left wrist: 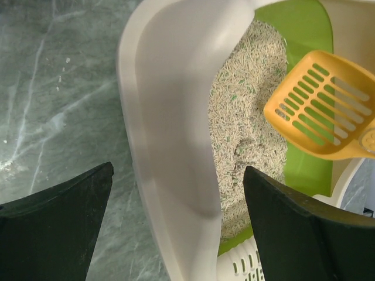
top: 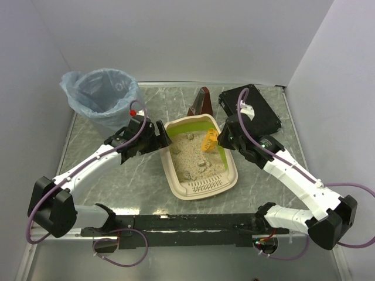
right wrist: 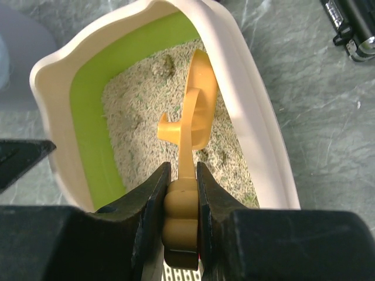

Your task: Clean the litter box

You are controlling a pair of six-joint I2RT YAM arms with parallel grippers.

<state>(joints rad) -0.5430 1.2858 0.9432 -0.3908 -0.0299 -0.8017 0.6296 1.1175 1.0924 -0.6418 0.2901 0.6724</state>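
Observation:
The cream litter box [top: 173,174] sits mid-table, with a lime-green inner wall and sandy litter holding a few darker clumps [top: 203,165]. My right gripper [top: 226,138] is shut on the handle of an orange slotted scoop [top: 209,140]. In the right wrist view the scoop [right wrist: 196,99] reaches out over the litter, its handle pinched in the gripper [right wrist: 183,196]. My left gripper [top: 163,136] is open. In the left wrist view it [left wrist: 177,181] straddles the box's left wall [left wrist: 170,117], one finger outside and one over the litter, with the scoop [left wrist: 322,111] beyond.
A round bin lined with a blue bag [top: 105,93] stands at the back left. A flat black case [top: 252,105] lies at the back right. A dark reddish object [top: 201,102] stands just behind the box. A black rail [top: 187,222] runs along the near edge.

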